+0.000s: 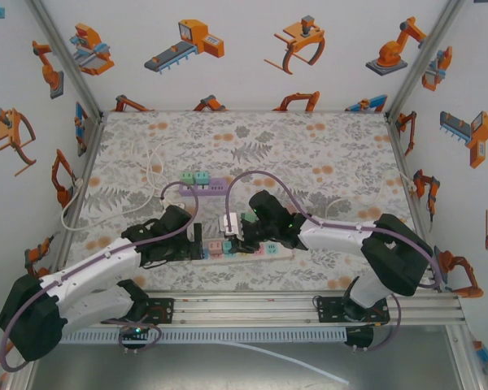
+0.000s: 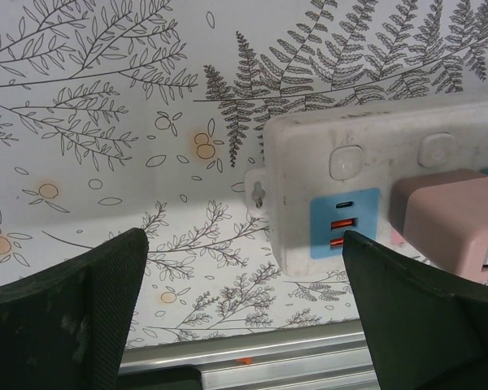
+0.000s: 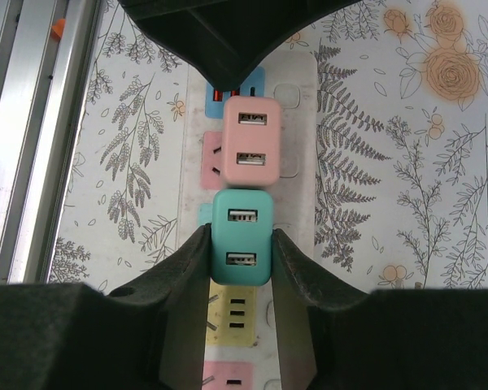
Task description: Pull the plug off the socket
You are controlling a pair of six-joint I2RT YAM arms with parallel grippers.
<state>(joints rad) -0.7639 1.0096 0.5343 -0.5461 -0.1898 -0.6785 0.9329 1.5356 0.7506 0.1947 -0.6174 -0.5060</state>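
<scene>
Plug (image 3: pixel 242 237): teal, two USB ports facing up, seated in the white strip (image 3: pixel 301 171). In the top view it sits toward 6 o'clock of the bench (image 1: pixel 325 146), close to the arm bases.
Right end effector (image 3: pixel 241 240): clamped on the plug, one dark finger flat against each long side. Its fingers (image 3: pixel 187 276) reach about halfway along the plug body.
Left end effector (image 2: pixel 246 244): jaws wide apart, holding nothing. One finger is over bare bench at 9 o'clock of its own view. The other is in front of the strip's end corner at 3 o'clock. Contact with the strip: cannot tell.
Strip: flat on the bench, long axis running 9 to 3 o'clock in the top view, with an arm reaching in from each end. The end by the left end effector carries a blue USB panel (image 2: pixel 344 221).
Pink plug (image 3: pixel 252 144): also seated in the strip, at 12 o'clock of the teal plug in the right wrist view. Just beside it, with a narrow gap between.
Yellow socket (image 3: pixel 232 313): at 6 o'clock of the plug, between the right fingers, slots showing.
Purple strip (image 1: pixel 202 185): at 11 o'clock of the white strip, apart from it, with teal plugs on top.
White cable (image 1: pixel 150 175): loops across the bench around 10 o'clock.
Rail (image 3: pixel 32 122): aluminium, along the bench's near edge, parallel to the strip.
</scene>
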